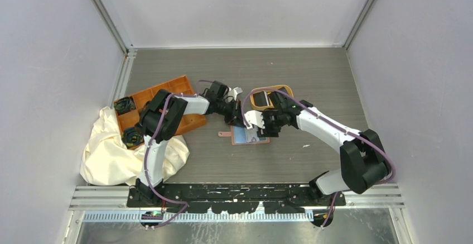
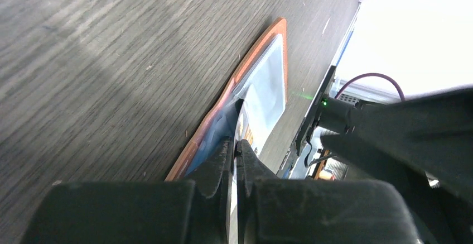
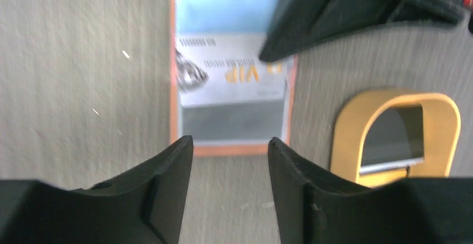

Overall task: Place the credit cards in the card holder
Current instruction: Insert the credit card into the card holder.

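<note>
Nearest, the right hand [image 3: 230,143] hung with its fingers spread and nothing between them, just off a short edge of the card holder [image 3: 223,9]. That holder lay open about midway across the surface [image 1: 312,71], somewhat nearer the near edge. A pale credit card [image 3: 234,76] printed VIP lay on its inside. Across from it, the left hand [image 2: 235,143] was closed, its tips against the bluish lining. Just beside the holder sat a tan-rimmed tray [image 3: 346,121].
</note>
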Controlling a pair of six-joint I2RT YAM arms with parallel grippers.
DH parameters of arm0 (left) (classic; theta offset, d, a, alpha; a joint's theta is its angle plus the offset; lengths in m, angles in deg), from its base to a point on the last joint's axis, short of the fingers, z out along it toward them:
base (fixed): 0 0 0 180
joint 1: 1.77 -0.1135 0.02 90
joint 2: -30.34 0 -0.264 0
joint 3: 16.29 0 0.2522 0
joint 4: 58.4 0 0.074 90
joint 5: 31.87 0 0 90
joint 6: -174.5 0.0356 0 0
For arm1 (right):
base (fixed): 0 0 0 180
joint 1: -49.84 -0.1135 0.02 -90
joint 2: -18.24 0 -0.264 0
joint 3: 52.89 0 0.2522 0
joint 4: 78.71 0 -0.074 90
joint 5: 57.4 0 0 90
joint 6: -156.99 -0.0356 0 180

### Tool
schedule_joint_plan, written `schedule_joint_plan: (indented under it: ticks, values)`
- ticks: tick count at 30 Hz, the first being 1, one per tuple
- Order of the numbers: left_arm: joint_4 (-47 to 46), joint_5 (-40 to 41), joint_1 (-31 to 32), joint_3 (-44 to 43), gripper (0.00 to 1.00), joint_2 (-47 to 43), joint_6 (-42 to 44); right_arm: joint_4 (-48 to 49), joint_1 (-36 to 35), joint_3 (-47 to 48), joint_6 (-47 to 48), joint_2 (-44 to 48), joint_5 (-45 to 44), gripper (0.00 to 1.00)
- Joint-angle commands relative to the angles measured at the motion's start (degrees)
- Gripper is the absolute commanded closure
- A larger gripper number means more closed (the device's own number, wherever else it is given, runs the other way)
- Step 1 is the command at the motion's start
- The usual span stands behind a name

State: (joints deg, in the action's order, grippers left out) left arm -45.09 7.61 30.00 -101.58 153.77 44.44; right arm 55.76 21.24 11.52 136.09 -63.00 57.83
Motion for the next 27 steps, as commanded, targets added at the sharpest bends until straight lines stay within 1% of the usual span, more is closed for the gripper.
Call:
schedule_joint_plan:
  ticks: [1, 4, 6, 8, 12, 14, 21, 27]
  values:
    - [2.6, 2.98, 0.44, -1.4, 0.96, 0.76, 2.08, 2.55, -6.43, 3.43, -10.42, 0.58, 7.61, 0.5]
    - [3.06, 2.97, 0.42, -1.58, 0.95, 0.84, 2.34, 9.02, -11.93, 4.18, -17.81, -2.02, 2.31, 0.67]
    - [3.45, 2.97, 0.45, -1.78, 0.94, 0.89, 2.58, 13.19, -15.1, 4.6, -20.11, -4.84, -2.96, 0.77]
    - [3.93, 2.97, 0.48, -1.86, 0.94, 0.93, 2.89, 15.33, -17.55, 4.99, -20.58, -7.35, -8.32, 0.81]
    - [4.14, 2.89, 0.39, -1.9, 0.93, 1.01, 3.09, 18.32, -19.81, 4.93, -20.94, -11.05, -16.03, 0.83]
    - [4.09, 2.82, 0.37, -1.97, 0.92, 1.19, 3.14, 19.34, -20.01, 4.6, -20.87, -11.86, -18.05, 0.84]
    - [3.53, 2.49, 0.39, -1.95, 0.91, 1.42, 2.68, 20.35, -20.08, 4.37, -20.51, -14.05, -22.22, 0.84]
    - [3.37, 2.45, 0.36, -1.86, 0.9, 1.37, 2.6, 19.75, -20.03, 4.19, -19.46, -14.97, -23.53, 0.84]
